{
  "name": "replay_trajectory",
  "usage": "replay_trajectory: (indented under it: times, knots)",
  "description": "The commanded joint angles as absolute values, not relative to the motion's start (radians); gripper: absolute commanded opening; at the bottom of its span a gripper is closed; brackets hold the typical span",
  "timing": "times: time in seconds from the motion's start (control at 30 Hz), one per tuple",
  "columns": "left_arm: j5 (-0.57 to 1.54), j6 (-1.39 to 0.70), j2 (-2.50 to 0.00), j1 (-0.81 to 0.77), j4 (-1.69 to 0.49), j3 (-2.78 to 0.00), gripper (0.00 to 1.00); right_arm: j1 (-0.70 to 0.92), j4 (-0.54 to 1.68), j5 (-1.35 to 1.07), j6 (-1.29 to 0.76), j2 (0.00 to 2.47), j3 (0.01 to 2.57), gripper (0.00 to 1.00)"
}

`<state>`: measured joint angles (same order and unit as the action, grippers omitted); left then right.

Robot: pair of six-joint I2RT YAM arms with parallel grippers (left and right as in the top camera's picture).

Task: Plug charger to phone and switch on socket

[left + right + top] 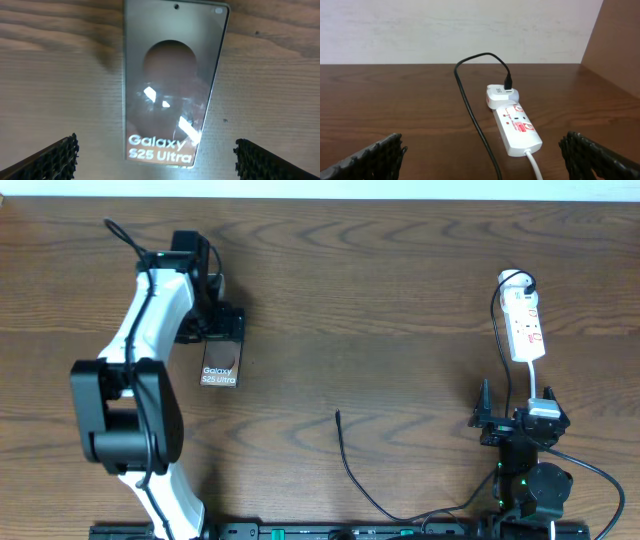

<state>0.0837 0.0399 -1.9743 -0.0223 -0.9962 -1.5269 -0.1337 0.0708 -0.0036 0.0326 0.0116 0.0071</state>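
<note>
Directly below left gripper [160, 159], fingers spread wide and holding nothing: slim rectangular smartphone [219, 366] with brown-to-silver screen, flat on brown wooden table [400, 300], long axis pointing away from robot. Well apart to its right, amid bare wood: small black plug tip [338, 416] of long thin black charger cable [352, 470], probably nearer left arm. Ahead of right gripper [482, 155], likewise spread and empty: narrow white power strip [517, 131].

Soft even light, with white glare streaks on the blurry phone [172, 85]
</note>
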Motion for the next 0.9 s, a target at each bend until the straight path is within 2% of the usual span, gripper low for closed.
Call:
replay_trajectory:
  times: [0.0, 0.87]
  knots:
    - [0.047, 0.024, -2.020, -0.039, -0.987, -1.536, 0.98, -0.139, 0.075, 0.001, 0.023, 0.005, 0.006, 0.99]
    - [0.007, 0.040, -2.038, -0.051, -0.892, -1.450, 0.98, -0.139, 0.076, 0.001, 0.023, 0.005, 0.006, 0.99]
